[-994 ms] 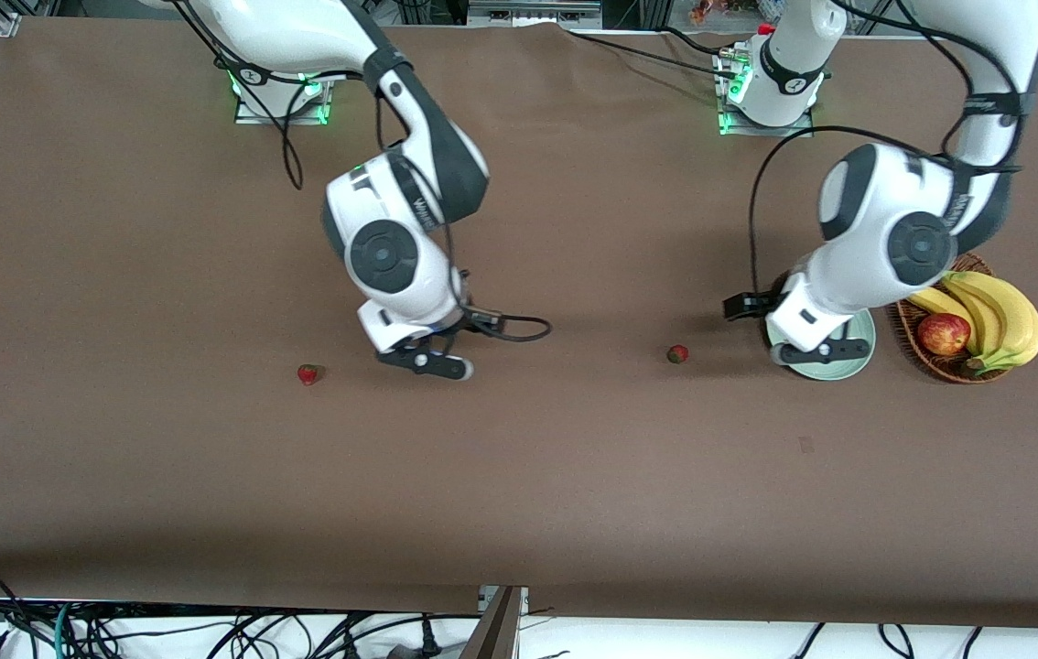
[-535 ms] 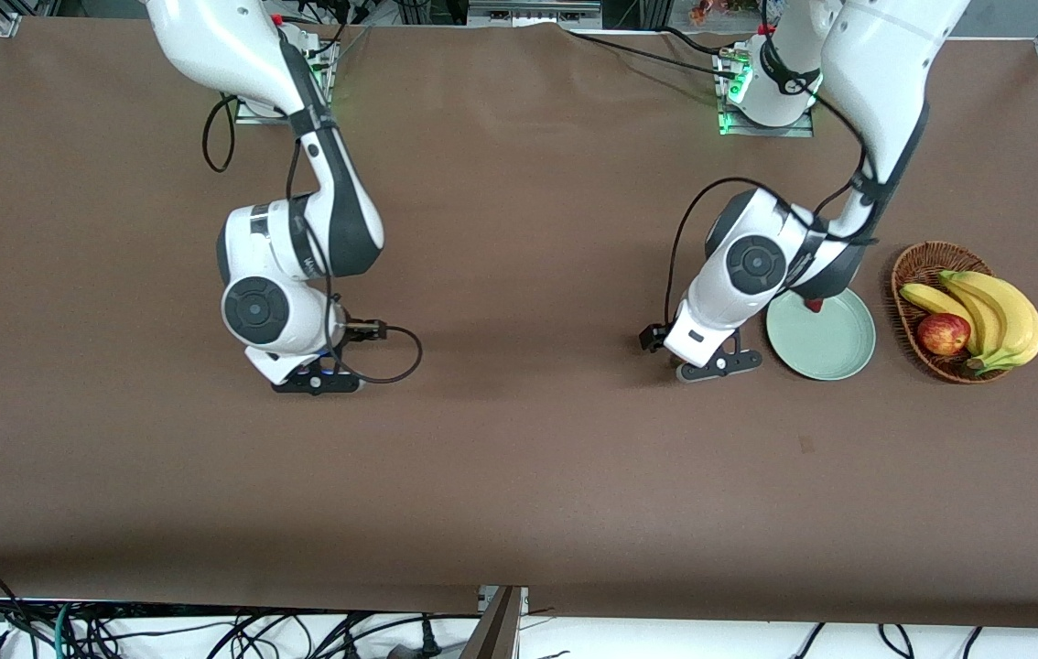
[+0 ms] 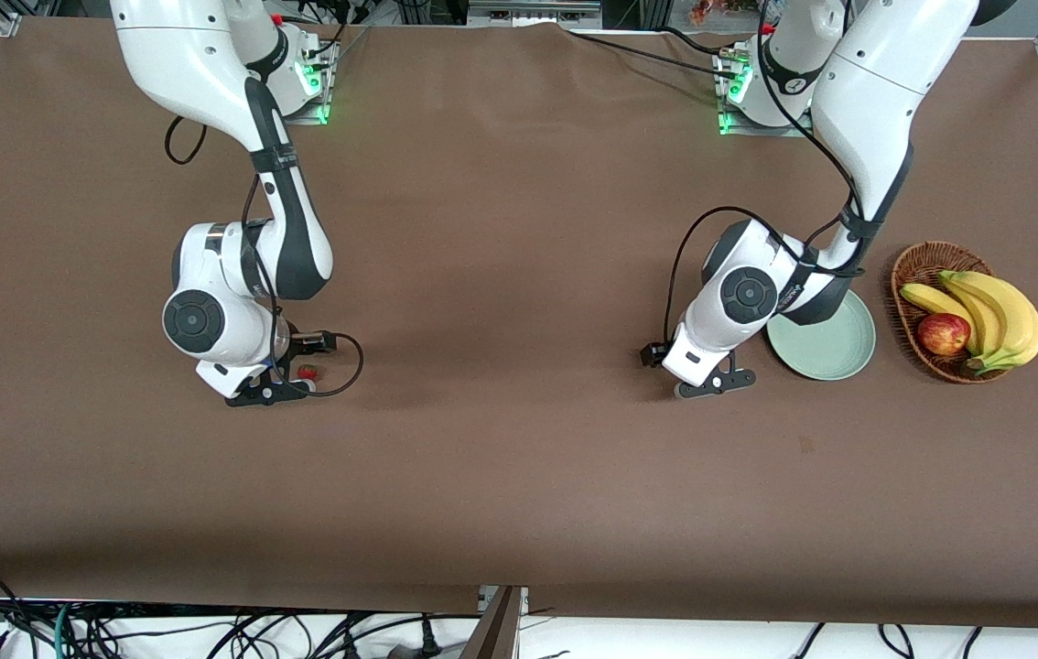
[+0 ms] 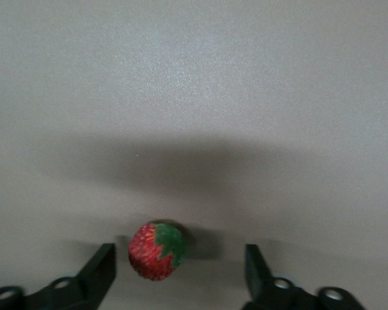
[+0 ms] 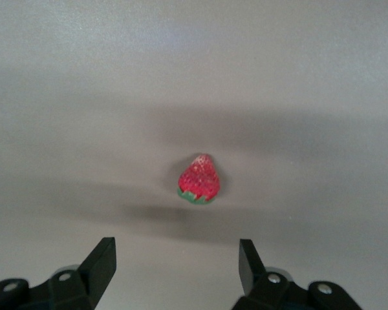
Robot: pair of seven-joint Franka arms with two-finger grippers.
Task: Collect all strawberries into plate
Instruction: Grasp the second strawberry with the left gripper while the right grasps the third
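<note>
A strawberry is lying on the table between the spread fingers of the left gripper, just beside the plate. Well apart from the plate, toward the right arm's end, another strawberry is sitting ahead of the right gripper, whose jaws are standing open and empty.

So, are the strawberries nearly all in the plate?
No berry shows on the visible part of the round pale mint-green plate. The left claw stands open around one small red strawberry; the open right claw hangs by a second red strawberry. Both need carrying over.
</note>
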